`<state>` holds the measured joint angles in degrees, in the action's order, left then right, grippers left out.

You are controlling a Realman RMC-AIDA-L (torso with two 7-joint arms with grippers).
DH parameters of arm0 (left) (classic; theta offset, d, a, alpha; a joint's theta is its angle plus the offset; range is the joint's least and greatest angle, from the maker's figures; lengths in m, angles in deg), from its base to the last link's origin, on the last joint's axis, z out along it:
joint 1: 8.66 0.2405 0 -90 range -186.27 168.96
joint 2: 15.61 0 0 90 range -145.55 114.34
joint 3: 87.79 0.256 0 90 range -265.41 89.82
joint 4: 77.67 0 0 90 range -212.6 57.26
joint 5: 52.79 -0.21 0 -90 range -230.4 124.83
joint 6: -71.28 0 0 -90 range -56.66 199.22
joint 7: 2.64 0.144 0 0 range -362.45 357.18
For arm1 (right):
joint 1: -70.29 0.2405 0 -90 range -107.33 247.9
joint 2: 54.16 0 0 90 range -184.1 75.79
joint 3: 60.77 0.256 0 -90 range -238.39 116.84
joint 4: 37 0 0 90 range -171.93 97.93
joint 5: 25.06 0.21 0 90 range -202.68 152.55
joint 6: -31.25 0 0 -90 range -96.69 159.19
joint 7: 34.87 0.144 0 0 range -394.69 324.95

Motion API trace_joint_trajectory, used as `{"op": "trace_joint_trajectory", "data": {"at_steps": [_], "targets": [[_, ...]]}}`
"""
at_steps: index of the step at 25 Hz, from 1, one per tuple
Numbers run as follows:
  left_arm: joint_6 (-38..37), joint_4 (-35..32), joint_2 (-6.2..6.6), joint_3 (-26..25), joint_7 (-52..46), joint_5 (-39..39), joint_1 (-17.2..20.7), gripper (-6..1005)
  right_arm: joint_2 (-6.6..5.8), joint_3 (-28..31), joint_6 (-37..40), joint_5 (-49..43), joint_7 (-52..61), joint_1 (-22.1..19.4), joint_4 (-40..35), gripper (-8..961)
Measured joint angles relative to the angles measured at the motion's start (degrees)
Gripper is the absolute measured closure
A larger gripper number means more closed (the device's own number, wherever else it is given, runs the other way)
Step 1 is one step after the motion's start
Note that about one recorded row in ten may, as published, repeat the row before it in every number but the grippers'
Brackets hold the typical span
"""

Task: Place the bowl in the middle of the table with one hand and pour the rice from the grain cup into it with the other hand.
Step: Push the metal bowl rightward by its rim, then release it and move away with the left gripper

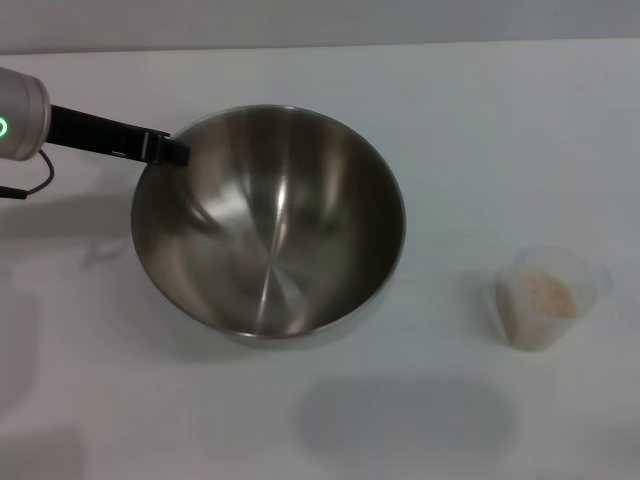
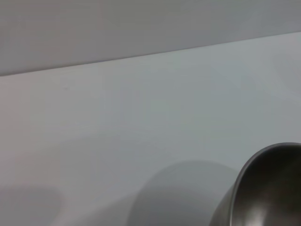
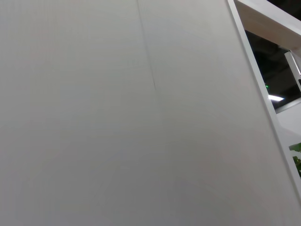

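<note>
Reaching in from the robot's left, the left gripper (image 1: 170,150) sits right at the far-left rim of the bowl (image 1: 268,225), its dark fingers meeting the steel edge. Whether it is clamped on that rim or only touching it I cannot tell; the fingertips run into the shiny edge and the left wrist view shows only a slice of the bowl's wall, no fingers. The bowl stretches away from the gripper toward the robot's right and nearer the body, mouth up and empty, on the white tabletop (image 1: 480,120), roughly central as far as I can judge.

What the next move hangs on is the grain cup (image 1: 548,297). It stands upright well apart from the bowl, on the side opposite the left gripper, with a pale heap of rice (image 1: 545,295) inside. That places it on the right arm's side, so the right arm is the natural one to fetch it and carry it across toward the left gripper to tip over the bowl. The cup's small lip seems to point away from the bowl, though it is faint.

The right gripper appears nowhere; its wrist camera shows only a blank pale surface and a bit of frame at the edge.
</note>
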<state>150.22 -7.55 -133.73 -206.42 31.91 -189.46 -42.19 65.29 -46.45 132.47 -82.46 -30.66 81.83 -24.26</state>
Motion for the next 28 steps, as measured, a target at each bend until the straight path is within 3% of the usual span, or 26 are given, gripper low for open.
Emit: {"op": "trace_joint_trajectory", "data": {"at_steps": [14, 28], "targets": [[-0.99, 0.62, -0.37, 8.4, -0.64, 3.49, 0.7, 942, 0.0, 0.0, -0.07, 0.0, 0.0, 0.4, -0.01, 124], [-2.4, 0.54, -0.45, 12.42, -0.71, 5.98, 0.56, 938, 0.04, 0.0, 0.22, -0.53, 0.0, 0.36, 0.17, 124]]}}
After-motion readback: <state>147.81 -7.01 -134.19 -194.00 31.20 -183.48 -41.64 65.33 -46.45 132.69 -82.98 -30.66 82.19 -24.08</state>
